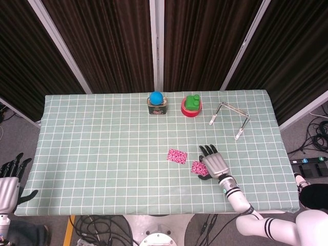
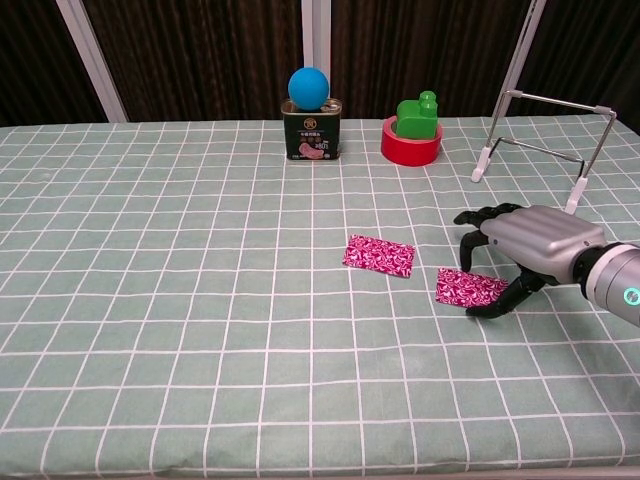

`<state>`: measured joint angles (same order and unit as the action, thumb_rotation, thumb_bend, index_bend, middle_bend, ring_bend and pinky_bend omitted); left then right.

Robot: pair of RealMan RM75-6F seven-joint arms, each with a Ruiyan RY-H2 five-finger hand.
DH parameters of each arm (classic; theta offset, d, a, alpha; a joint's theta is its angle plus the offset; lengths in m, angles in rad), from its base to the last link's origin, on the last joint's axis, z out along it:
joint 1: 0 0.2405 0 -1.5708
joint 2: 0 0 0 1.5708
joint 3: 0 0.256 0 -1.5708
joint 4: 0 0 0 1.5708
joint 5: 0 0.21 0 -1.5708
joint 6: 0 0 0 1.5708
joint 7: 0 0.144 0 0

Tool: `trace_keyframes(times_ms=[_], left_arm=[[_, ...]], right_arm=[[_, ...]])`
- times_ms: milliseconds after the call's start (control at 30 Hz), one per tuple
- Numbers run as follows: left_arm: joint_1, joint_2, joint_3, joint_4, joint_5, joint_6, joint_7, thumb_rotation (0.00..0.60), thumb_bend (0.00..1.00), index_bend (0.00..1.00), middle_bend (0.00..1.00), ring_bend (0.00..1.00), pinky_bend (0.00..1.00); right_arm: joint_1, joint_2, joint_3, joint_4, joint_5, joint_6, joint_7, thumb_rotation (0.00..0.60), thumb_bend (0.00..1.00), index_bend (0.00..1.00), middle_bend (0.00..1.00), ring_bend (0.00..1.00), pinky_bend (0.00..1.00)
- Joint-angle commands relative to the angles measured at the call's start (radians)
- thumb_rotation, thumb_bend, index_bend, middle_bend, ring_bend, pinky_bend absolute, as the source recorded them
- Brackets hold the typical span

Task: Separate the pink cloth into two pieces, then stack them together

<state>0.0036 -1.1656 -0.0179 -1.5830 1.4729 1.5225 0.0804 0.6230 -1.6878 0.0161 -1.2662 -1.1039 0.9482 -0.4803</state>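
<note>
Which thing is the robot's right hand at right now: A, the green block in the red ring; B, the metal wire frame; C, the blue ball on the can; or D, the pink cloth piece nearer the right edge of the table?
D: in the chest view the right hand hangs over the right pink cloth piece, a finger and the thumb down at that piece's back and front edges; whether they touch it is unclear.

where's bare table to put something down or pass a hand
The whole left half of the table is bare, as is the front strip below the two pink pieces. It is crowded at the back: can, red ring, wire frame. The right hand sits by the right piece.
</note>
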Motion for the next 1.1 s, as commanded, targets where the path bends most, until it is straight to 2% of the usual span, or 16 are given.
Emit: trace_keyframes(times_ms=[33, 467, 700, 833, 1100], left_arm=[[-0.002, 0.000, 0.000, -0.002, -0.002, -0.004, 0.002, 0.600, 0.06, 0.18, 0.13, 0.13, 0.16], [0.002, -0.004, 0.003, 0.008, -0.005, -0.004, -0.007, 0.600, 0.06, 0.18, 0.13, 0.13, 0.16], [0.003, -0.008, 0.003, 0.016, -0.004, -0.003, -0.015, 0.600, 0.06, 0.18, 0.13, 0.13, 0.16], [0.004, -0.009, 0.004, 0.020, -0.002, -0.002, -0.019, 0.600, 0.06, 0.18, 0.13, 0.13, 0.16], [0.005, -0.010, 0.004, 0.023, -0.001, 0.000, -0.023, 0.600, 0.06, 0.18, 0.13, 0.13, 0.16]], right_arm=[[-0.002, -0.001, 0.002, 0.002, -0.003, 0.001, -0.003, 0.369, 0.09, 0.36, 0.03, 0.00, 0.00], [-0.011, -0.029, 0.010, 0.039, -0.013, -0.010, -0.019, 0.368, 0.09, 0.36, 0.03, 0.00, 0.00], [-0.023, -0.033, 0.015, 0.037, -0.026, 0.005, -0.020, 0.439, 0.15, 0.42, 0.05, 0.00, 0.00], [-0.026, -0.023, 0.023, 0.022, -0.034, 0.015, -0.022, 0.443, 0.15, 0.42, 0.05, 0.00, 0.00], [-0.001, 0.006, 0.074, -0.035, -0.029, 0.010, -0.024, 0.444, 0.15, 0.42, 0.05, 0.00, 0.00]])
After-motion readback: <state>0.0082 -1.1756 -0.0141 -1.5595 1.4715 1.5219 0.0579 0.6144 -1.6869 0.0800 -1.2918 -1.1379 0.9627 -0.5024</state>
